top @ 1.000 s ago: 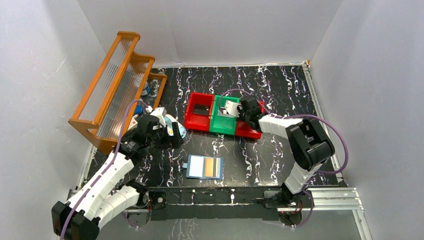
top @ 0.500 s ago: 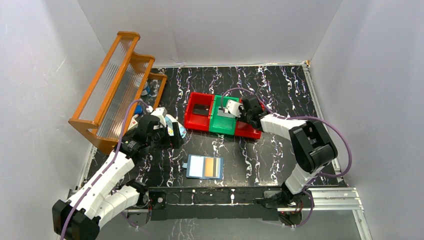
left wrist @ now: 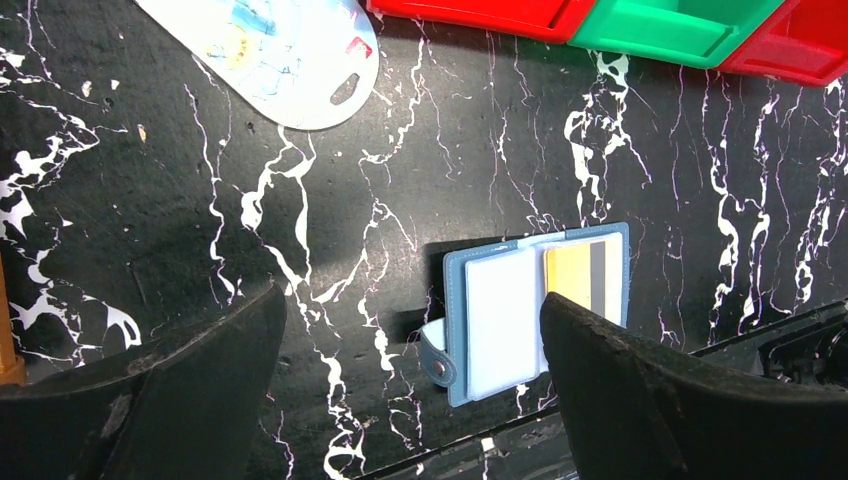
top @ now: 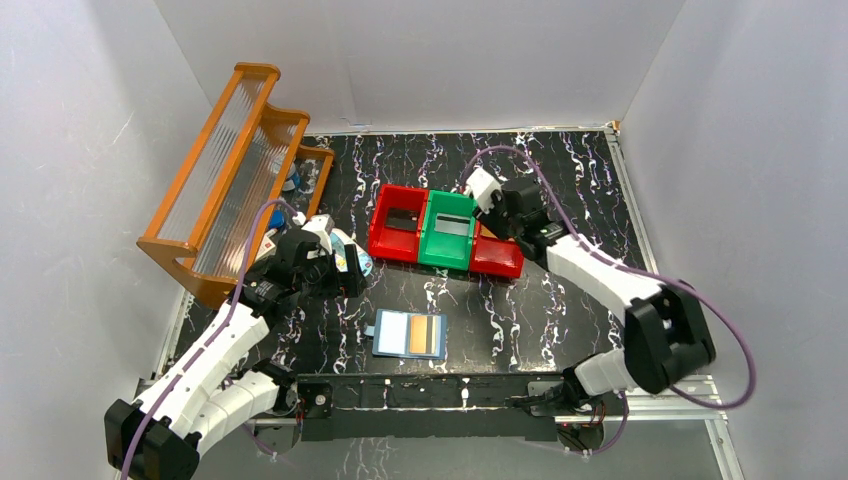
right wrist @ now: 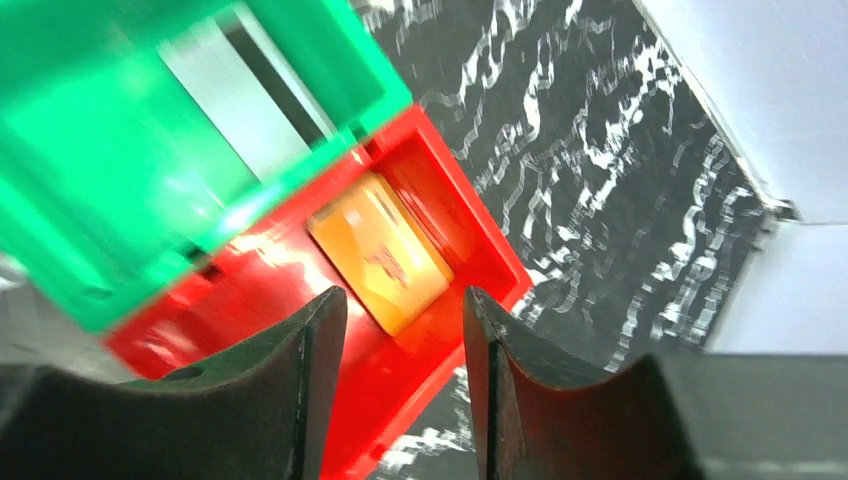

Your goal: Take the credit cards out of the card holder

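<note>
The blue card holder lies open near the table's front edge. It shows a pale pocket and a tan-orange card. In the left wrist view the holder lies between and beyond my fingers, with its tan-orange card in the right pocket. My left gripper is open and empty beside the oval case. My right gripper is open and empty above the right red bin. An orange card lies in that bin, a pale grey-white card in the green bin and a black card in the left red bin.
The bins stand side by side mid-table: red, green, red. A white-and-blue oval case lies left of them. An orange wooden rack stands along the left wall. Walls enclose the table.
My right gripper has risen over the right red bin; its elbow has swung right. The left arm and the card holder have not moved.
</note>
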Motion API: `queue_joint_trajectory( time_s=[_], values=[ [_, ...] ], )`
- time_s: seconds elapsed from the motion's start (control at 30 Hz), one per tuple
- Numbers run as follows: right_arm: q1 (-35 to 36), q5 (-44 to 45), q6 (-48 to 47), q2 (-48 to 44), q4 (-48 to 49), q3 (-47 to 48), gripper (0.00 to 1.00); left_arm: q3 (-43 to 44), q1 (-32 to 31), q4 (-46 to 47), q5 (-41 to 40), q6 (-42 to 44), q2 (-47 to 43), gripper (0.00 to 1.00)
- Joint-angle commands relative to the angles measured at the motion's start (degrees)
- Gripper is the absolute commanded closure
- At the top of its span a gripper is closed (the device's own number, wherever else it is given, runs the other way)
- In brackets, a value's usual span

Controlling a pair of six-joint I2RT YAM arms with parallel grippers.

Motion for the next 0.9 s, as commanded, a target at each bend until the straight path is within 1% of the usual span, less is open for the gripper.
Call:
queue_joint_trajectory(
  time_s=[0.0, 0.2, 0.33, 0.4, 0.5, 0.57, 0.7, 0.77, 0.87],
  values=[
    [0.0, -12.5, 22.6, -10.7, 4.6, -1.7, 0.42, 0.1, 0.2, -1.2, -1.8, -0.2, -1.9, 0.02],
    [0.1, -21.6, 48.8, -19.2, 8.4, -9.3, 0.4, 0.3, 0.2, -1.9, -4.6, -0.9, -4.0, 0.02],
    [0.1, -23.9, 60.5, -22.4, 8.8, -12.7, 0.35, 0.4, 0.2, -2.6, -6.7, -1.6, -5.9, 0.02],
    [0.1, -25.2, 65.4, -23.3, 11.3, -16.0, 0.35, 0.4, 0.2, -3.1, -7.8, -2.1, -6.9, 0.02],
    [0.1, -26.5, 71.0, -23.4, 15.8, -19.7, 0.36, 0.1, 0.2, -3.2, -9.0, -2.7, -8.6, 0.02],
    [0.1, -27.9, 73.3, -22.4, 15.8, -20.1, 0.37, 0.0, 0.2, -3.2, -9.1, -2.9, -9.3, 0.02],
    [0.2, -31.8, 75.7, -20.0, 18.3, -21.2, 0.39, -0.1, 0.2, -3.0, -8.0, -2.6, -9.4, 0.02],
    [0.3, -31.5, 77.2, -19.6, 19.7, -22.5, 0.4, 0.1, 0.2, -2.9, -7.5, -2.3, -9.2, 0.02],
    [0.8, -31.3, 78.4, -19.2, 19.4, -22.8, 0.4, 0.2, 0.2, -3.0, -7.1, -2.1, -9.4, 0.02]
  ],
)
